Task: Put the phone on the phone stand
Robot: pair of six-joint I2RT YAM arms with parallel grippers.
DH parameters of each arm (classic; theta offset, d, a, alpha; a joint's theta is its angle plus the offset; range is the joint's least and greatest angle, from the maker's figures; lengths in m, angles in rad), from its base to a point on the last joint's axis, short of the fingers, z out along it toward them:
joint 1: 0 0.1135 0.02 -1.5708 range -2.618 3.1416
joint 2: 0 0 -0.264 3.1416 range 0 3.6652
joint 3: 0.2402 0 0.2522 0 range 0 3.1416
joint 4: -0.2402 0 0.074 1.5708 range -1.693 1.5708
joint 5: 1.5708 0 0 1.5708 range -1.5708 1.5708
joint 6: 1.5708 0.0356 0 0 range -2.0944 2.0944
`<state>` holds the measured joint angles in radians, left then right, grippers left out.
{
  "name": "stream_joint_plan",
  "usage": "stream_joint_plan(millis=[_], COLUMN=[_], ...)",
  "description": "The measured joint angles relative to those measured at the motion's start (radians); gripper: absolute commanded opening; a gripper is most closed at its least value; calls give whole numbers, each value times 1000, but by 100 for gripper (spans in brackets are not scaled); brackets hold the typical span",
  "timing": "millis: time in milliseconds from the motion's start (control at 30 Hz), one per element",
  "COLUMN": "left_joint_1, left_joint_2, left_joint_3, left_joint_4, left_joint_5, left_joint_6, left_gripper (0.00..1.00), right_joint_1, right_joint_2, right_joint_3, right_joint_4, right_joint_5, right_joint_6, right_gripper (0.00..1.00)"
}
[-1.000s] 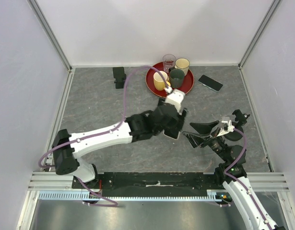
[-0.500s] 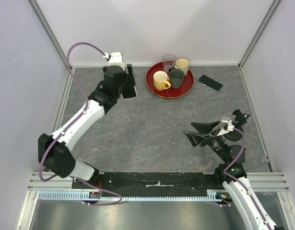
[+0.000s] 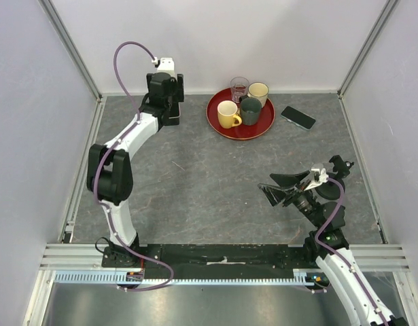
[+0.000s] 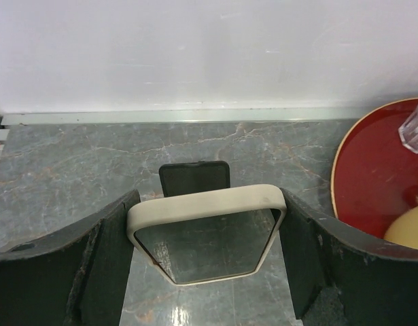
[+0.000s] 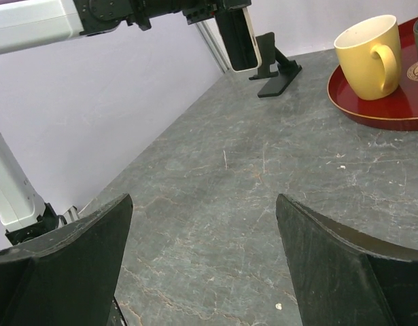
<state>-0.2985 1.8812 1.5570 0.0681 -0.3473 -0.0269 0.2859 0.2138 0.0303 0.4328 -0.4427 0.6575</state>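
Holds a glossy phone in a cream rubber case [image 4: 207, 234] in the left gripper [image 4: 209, 227], closed against the case's two side edges, at the upper left of the top view. Carries it tilted and clear of the grey marbled tabletop [image 3: 195, 176], just in front of the small black phone stand [image 4: 195, 178].

From the left wrist, at centre frame: the stand's black upright peeking over the far edge of the case. Cannot tell from there whether touching.

From the right wrist, at top centre of the frame: the phone's lower end hanging just beside the stand's backrest, above the table, not yet seated on the stand.

Hangs the right gripper [image 3: 266, 185] low at the lower right of the top view, spread wide, with nothing between the black fingers [image 5: 59, 265].

Toward the upper right of the top view: a round red tray [image 3: 236, 133] bearing a yellow mug [image 3: 227, 114], a dark green mug [image 3: 250, 110], a cream mug [image 3: 258, 90] and a clear glass [image 3: 239, 86]. Just right of the tray, flat on the tabletop: a black phone [image 3: 298, 117].
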Motion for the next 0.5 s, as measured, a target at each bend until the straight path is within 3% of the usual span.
stream_joint_plan(millis=[500], left_joint_1=[67], left_joint_2=[210], left_joint_3=[211], left_joint_4=[-6], left_joint_5=[79], left_joint_6=[55], left_gripper=[2], right_joint_1=[0], right_joint_2=[70], right_joint_3=[0], right_joint_4=[56], right_joint_5=[0], right_joint_6=[0], right_gripper=[93])
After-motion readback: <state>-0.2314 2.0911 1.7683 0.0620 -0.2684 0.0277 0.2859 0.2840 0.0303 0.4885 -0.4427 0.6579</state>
